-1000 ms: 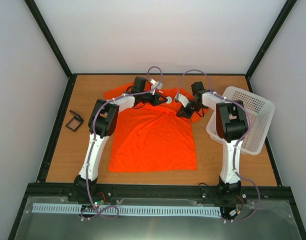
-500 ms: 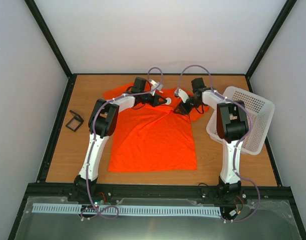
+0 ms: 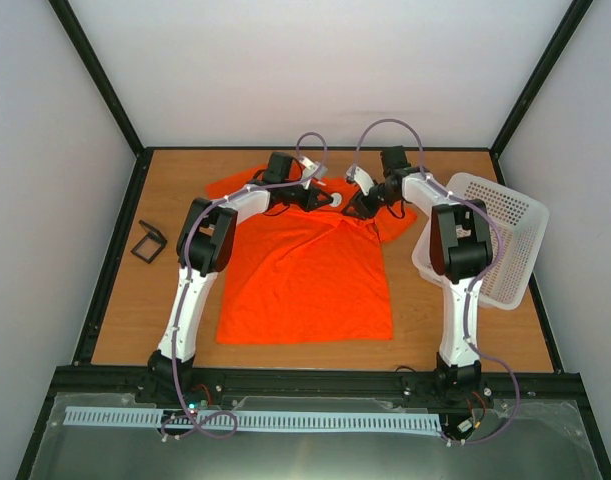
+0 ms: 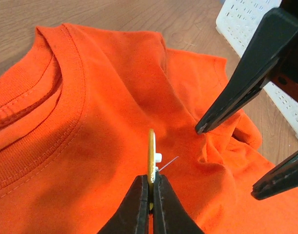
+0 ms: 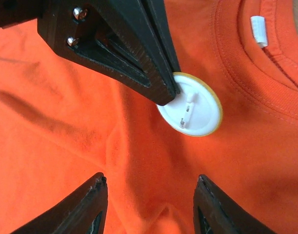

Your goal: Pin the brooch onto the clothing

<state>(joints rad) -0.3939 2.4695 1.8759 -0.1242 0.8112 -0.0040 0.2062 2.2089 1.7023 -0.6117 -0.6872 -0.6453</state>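
from above, the orange t-shirt (image 3: 305, 275) lies spread on the table (image 3: 115, 300). both arms meet on the chest side of the collar (image 3: 335, 184). the brooch (image 3: 337, 201) is only a pale speck there, between the left claw (image 3: 328, 200) and the right claw (image 3: 357, 207). their fingers are too small here to read. a white basket (image 3: 505, 215) sits well to the right of the collar.

in the left wrist view, the left claw (image 4: 151, 187) is clenched on the brooch's (image 4: 151, 151) rim, holding it edge-on just above the cloth, close beside the collar (image 4: 73, 97). a thin pin (image 4: 169, 163) sticks out toward the right claw (image 4: 228, 162). that claw's fingers stand apart over a small ridge of fabric, grasping nothing.

in the right wrist view, the brooch (image 5: 195, 109) shows its white back and clasp, just outside the collar's (image 5: 256, 73) curve.

the brooch looks light, stiff and smooth, so i judge the rim the only safe hold, leaving the pin free. the pin seems easy to bend. the shirt is soft and will bunch, so a pinched fold should help. the brooch's front face is hidden, and i cannot tell whether the pin tip touches the cloth.
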